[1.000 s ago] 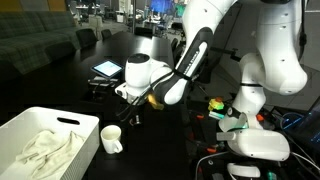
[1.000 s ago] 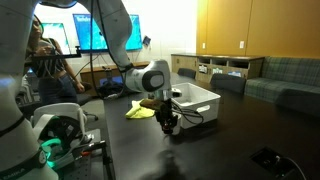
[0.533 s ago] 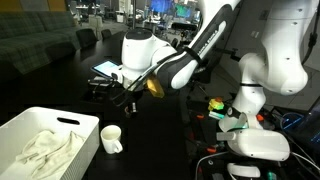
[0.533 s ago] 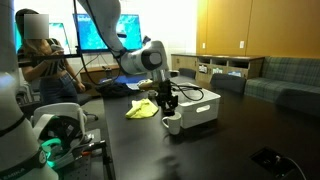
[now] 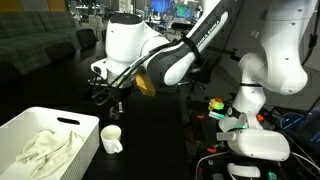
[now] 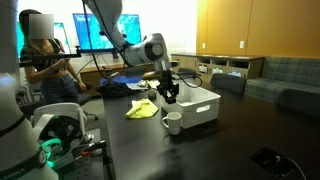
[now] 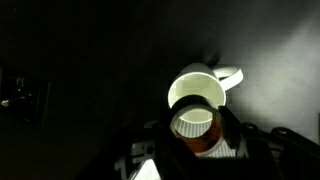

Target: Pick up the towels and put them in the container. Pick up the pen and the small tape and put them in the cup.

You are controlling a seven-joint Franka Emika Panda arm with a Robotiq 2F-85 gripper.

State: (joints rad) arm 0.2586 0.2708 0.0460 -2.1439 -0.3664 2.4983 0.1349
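My gripper (image 7: 195, 132) is shut on the small tape (image 7: 195, 124), a ring with a brown core and pale edge. It hangs above the white cup (image 7: 197, 88), which stands upright with its handle to the right. In both exterior views the gripper (image 5: 113, 100) (image 6: 170, 92) is well above the cup (image 5: 112, 139) (image 6: 172, 122). A white towel (image 5: 42, 148) lies in the white container (image 5: 62, 114). A yellow towel (image 6: 142, 110) lies on the table beside the container (image 6: 205, 100). The pen is not visible.
The table (image 5: 150, 150) is dark. Robot base hardware with cables (image 5: 245, 140) stands at one side. A person (image 6: 40, 60) stands by monitors (image 6: 100, 30) behind the table. A couch (image 6: 285, 80) is at the far side.
The gripper has risen from the table with the tape in it and moved over the cup. The cup, container and towels have not moved.
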